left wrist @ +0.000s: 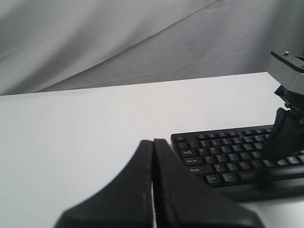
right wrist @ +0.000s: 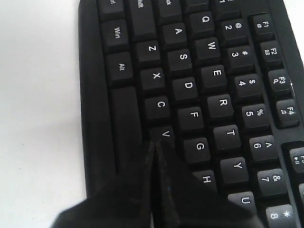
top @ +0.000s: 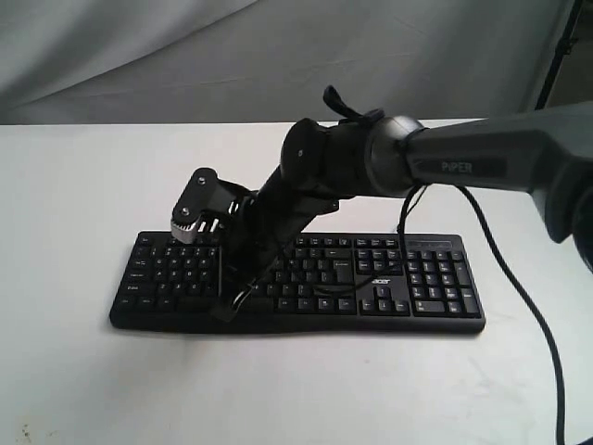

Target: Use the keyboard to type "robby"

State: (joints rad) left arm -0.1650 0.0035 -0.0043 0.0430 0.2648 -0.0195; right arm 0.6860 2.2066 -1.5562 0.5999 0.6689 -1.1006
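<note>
The black keyboard [top: 422,278] lies on the white table, with white legends and an acer logo. My right arm reaches across it from the right. The right gripper [top: 226,309] is shut, fingers pressed together, and points down at the bottom letter row left of the middle. In the right wrist view the right gripper [right wrist: 154,143] has its tips right beside the V key [right wrist: 164,134] of the keyboard [right wrist: 190,85]; the key under the fingers is hidden. My left gripper [left wrist: 153,141] is shut on nothing, off the left end of the keyboard [left wrist: 223,159].
The white table [top: 83,185] spreads on all sides of the keyboard. A grey cloth backdrop [top: 185,56] hangs behind. A black cable [top: 519,287] trails from the right arm down past the keyboard's right end.
</note>
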